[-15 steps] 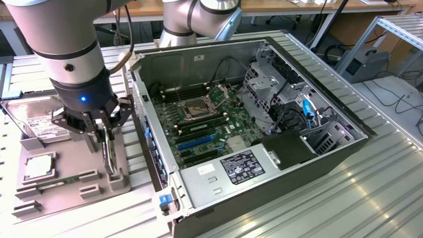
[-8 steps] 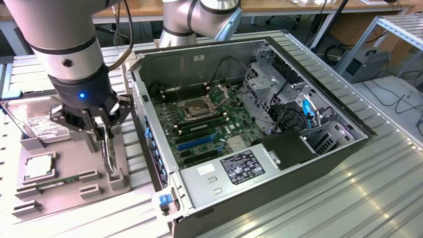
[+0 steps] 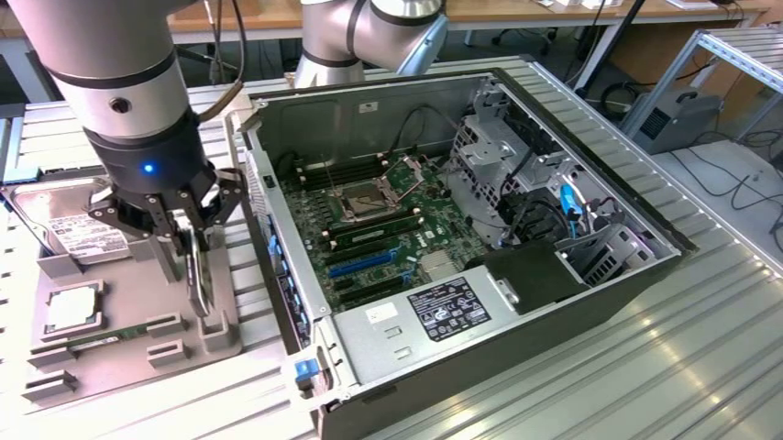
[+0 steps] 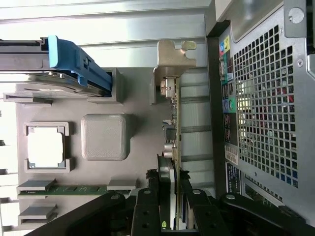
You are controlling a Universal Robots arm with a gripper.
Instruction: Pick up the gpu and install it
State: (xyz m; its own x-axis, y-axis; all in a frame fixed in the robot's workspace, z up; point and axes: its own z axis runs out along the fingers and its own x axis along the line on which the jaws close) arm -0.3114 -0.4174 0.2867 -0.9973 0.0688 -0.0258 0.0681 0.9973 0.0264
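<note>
- The claw is closed on the gpu, one finger against each flat face. In the wrist view the card sits edge-on between the fingers.
- The gpu is directly under the claw, at 6 o'clock from it in the exterior view. It stands on edge over the grey tray, which rests on the slatted desk.
- I cannot tell whether the card's lower edge rests in the tray's holder or is clear of it.
- The card's long axis runs 12 to 6 in the exterior view, parallel to the near wall of the computer case.
- In the wrist view that same axis leads straight away from the claw to the silvery bracket at the far end.
- This is the relation that matters: the open case lies at 3 o'clock from the claw, just beside the tray. The blue slots on its board sit between 3 and 4 o'clock.
- On the tray, the hard drive lies at 9 o'clock from the claw. A processor chip and a green memory stick lie toward 7 and 8 o'clock.
- The hard drive carries a white label and the power supply label is dark with white print. Neither can be read, and I can make out no brand.
</note>
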